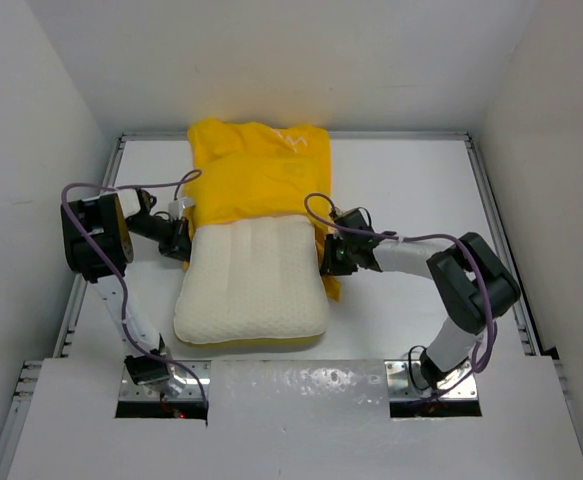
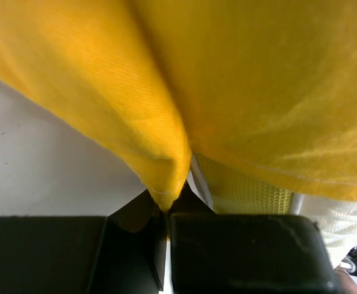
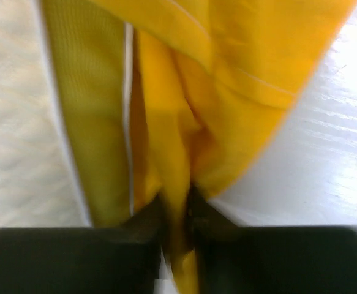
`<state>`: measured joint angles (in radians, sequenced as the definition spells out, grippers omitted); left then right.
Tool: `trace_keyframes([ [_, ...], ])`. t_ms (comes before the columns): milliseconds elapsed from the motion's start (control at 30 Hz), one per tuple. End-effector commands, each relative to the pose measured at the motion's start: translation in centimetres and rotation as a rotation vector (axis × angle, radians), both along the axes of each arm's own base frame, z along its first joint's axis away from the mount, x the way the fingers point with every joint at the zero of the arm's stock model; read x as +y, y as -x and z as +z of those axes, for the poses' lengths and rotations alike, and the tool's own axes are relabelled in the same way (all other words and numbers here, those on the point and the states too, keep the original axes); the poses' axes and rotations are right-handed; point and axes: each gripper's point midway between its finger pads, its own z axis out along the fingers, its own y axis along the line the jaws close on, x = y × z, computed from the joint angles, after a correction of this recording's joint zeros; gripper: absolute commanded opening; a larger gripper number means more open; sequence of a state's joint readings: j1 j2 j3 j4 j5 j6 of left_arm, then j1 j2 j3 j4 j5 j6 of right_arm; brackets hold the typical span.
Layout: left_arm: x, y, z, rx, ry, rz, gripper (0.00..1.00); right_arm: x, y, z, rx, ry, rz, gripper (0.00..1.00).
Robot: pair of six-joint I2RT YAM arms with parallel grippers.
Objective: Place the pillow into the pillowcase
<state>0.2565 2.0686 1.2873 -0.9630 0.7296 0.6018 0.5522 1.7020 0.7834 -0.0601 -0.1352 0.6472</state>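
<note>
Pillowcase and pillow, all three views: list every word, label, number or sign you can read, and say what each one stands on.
No text can be read in any view.
pillowcase: faint pale marks near its far end, too small and washed out to read.
pillow: no lettering or label shows.
Both wrist views: close-up fabric only, no print visible.

Both arms bent inward
The left gripper [image 1: 178, 240] and right gripper [image 1: 328, 258] each pinched tight on the pillowcase [image 1: 256, 172] edge.
</note>
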Motion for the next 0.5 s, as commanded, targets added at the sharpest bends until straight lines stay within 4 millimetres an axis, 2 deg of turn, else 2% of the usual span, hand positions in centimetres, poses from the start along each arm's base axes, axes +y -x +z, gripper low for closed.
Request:
trace_keyframes([
  [0, 0.5, 0.1, 0.3, -0.065, -0.028, -0.055, 0.0, -1.8, 2.2, -1.4, 0.062, 0.065, -0.023, 0.05],
  [33, 0.7, 0.2, 0.9, -0.081, -0.029, -0.059, 0.0, -1.9, 2.5, -1.3, 0.07, 0.068, -0.011, 0.0],
  [100, 1.0, 0.9, 1.8, -0.079, -0.021, -0.076, 0.0, -1.4, 2.4, -0.1, 0.058, 0.038, 0.004, 0.0],
  [133, 1.2, 0.6, 2.8, -0.105, -0.018, -0.078, 0.0, -1.4, 2.3, 0.5, 0.052, 0.031, 0.005, 0.0],
  [167, 1.1, 0.4, 3.9, -0.122, 0.01, -0.073, 0.0, -0.7, 1.3, 2.8, -0.003, -0.008, 0.006, 0.0],
  [233, 1.2, 0.1, 7.2, -0.165, 0.069, -0.075, 0.0, 0.1, 0.4, 5.7, -0.061, -0.054, 0.024, 0.0],
  [267, 0.6, -0.3, 8.9, -0.195, 0.122, -0.073, 0.0, 0.9, -0.8, 8.1, -0.116, -0.091, 0.029, 0.0],
  [300, 0.6, -0.9, 10.7, -0.216, 0.134, -0.072, 0.0, 1.4, -1.3, 10.6, -0.172, -0.132, 0.037, 0.0],
  [333, 0.6, -1.2, 12.1, -0.251, 0.127, -0.061, 0.0, 1.9, -1.5, 12.3, -0.194, -0.163, 0.053, 0.0],
  [433, 0.6, -2.1, 15.6, -0.355, 0.1, -0.05, 0.0, 3.4, -3.2, 20.5, -0.33, -0.296, 0.072, 0.0],
  [467, 0.5, -2.3, 16.5, -0.365, 0.1, -0.032, 0.0, 3.6, -3.5, 22.4, -0.362, -0.329, 0.071, 0.0],
])
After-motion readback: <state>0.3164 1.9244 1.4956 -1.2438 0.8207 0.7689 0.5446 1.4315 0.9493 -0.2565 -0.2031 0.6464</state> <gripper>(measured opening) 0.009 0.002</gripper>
